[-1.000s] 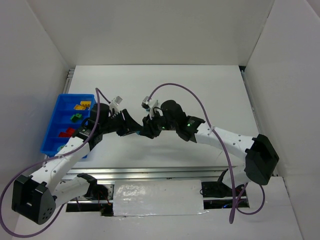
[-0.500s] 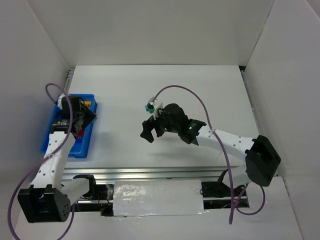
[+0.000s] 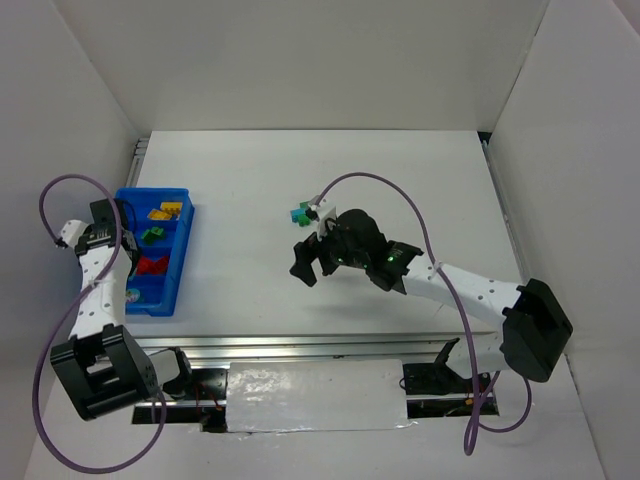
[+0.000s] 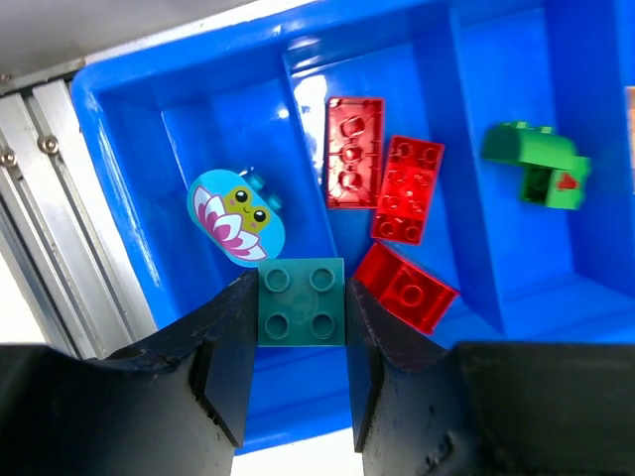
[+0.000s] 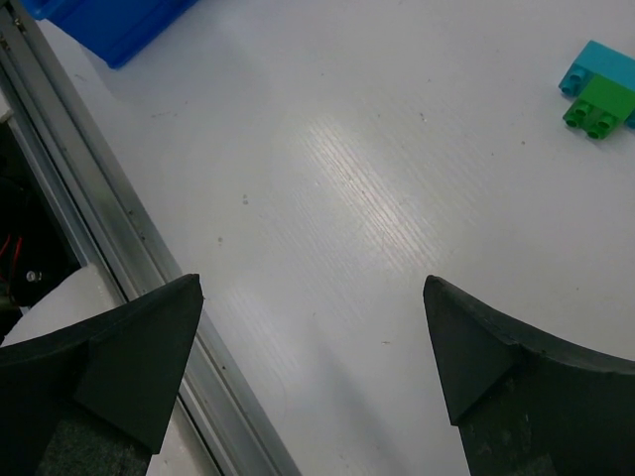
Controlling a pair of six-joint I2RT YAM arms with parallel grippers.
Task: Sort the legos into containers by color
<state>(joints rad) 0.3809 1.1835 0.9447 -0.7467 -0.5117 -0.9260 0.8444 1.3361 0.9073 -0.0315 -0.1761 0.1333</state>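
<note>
The teal brick [image 4: 302,302], a square glossy plate with four round studs, is pinched by its two side faces between the matte black fingers of the left gripper [image 4: 301,290], which hide those sides completely. It hangs over the blue tray [image 4: 119,188], roughly above the divider between the end compartment and the one beside it; how high it sits cannot be told. In the end compartment lies a rounded light-blue piece [image 4: 236,216] printed with a flower and a small face. In the next are three shiny red bricks [image 4: 354,152], one partly tucked behind the right finger. Further along sits a green brick [image 4: 536,164] with a curved top, and an orange-yellow sliver is cut off at the wrist view's edge. From above, the tray's contents are only small coloured specks, the yellow pieces [image 3: 165,211] in the far compartment. The right gripper [image 5: 313,288] has its fingers spread wide over the smooth white table [image 5: 327,198], holding nothing. A teal-and-green pair [image 5: 600,89] of bricks lies apart on the table, partly cropped.
</note>
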